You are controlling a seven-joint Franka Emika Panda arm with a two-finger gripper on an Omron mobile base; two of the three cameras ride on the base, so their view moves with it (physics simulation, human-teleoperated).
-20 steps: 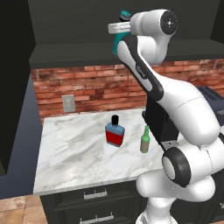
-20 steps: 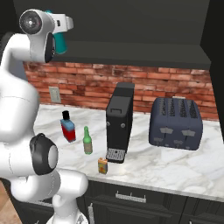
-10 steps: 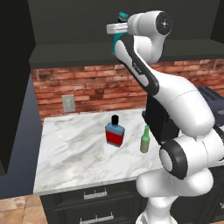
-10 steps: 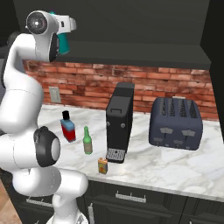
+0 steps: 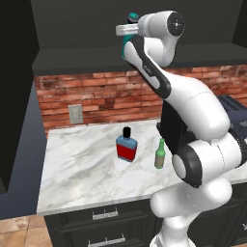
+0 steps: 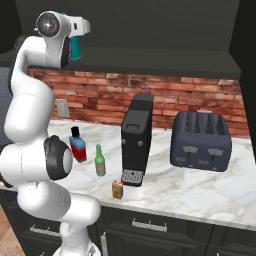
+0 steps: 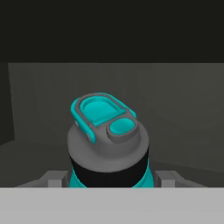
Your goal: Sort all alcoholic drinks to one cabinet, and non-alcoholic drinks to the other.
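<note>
We've got the teal bottle (image 7: 107,144) clamped in the gripper (image 6: 76,46), upper left, at the dark cabinet. Flask (image 5: 127,144), green bottle (image 5: 159,154) and carton (image 6: 117,189) wait lower down on the counter (image 5: 82,169).

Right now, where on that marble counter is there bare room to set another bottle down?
The widest free patch is the counter's left half, between the wall outlet and the blue flask. Another lies in front of the toaster. It is crowded around the green bottle, orange carton and coffee machine.
</note>
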